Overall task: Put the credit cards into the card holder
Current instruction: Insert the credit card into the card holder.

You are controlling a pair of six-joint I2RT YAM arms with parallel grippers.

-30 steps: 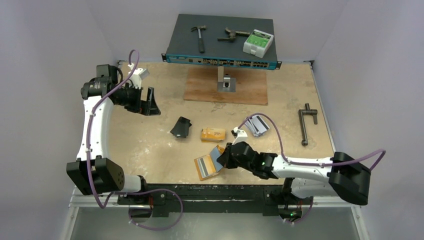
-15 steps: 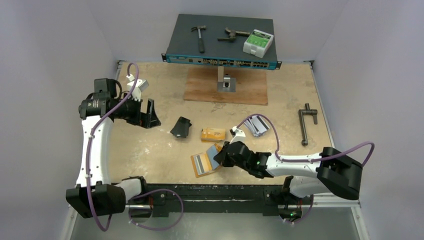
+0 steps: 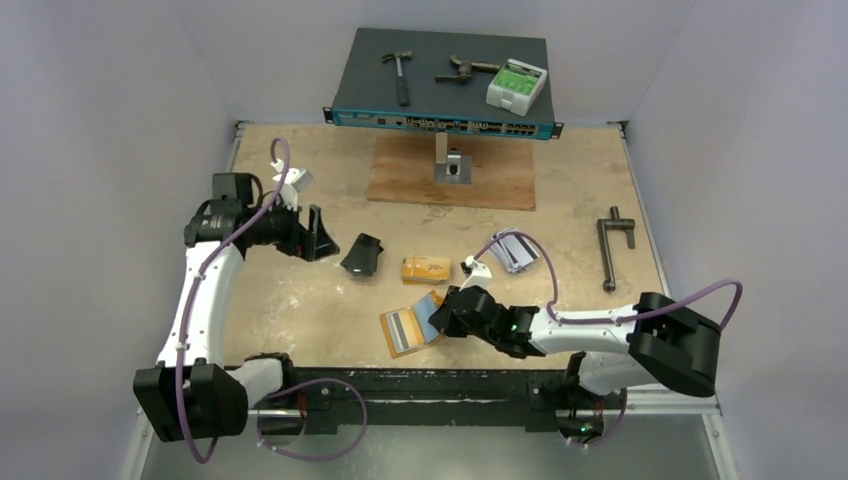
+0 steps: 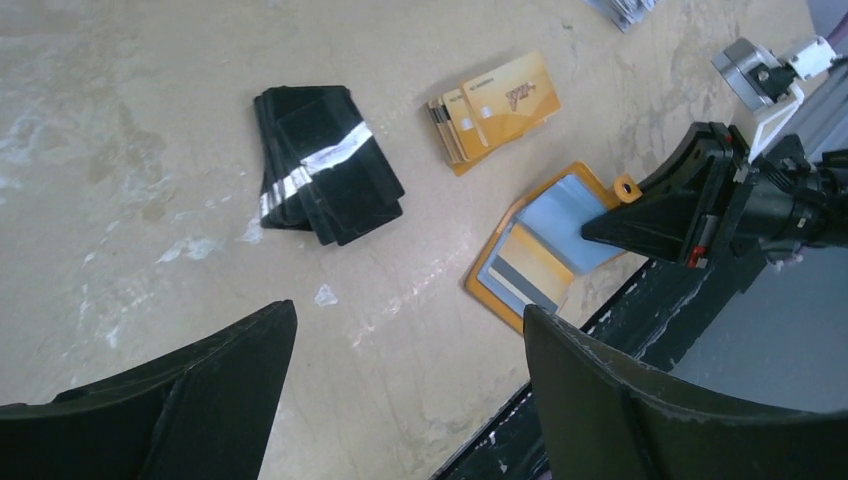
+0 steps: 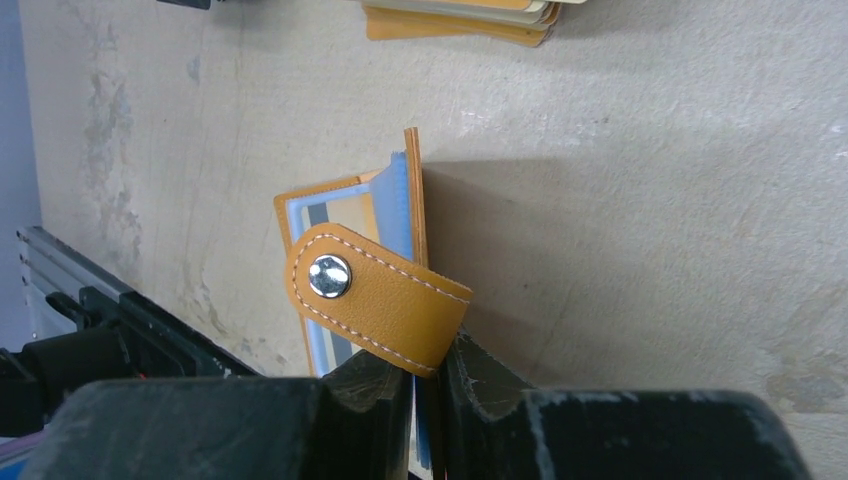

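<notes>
You have bare surface to the left of the card holder. On its right edge the right pincer blocks the way; the black card stack and the yellow card stack lie near on its far side.

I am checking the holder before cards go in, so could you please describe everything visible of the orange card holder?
The card holder is an orange, leather-like bifold with pale stitching, a snap tab bearing a silver stud, and bluish-grey clear sleeves inside. It lies open near the front edge of the table, one half flat on it, the other tilted up. A card seems tucked in the flat half. The right gripper pinches the raised half between its jaws; nothing else touches it.
</notes>
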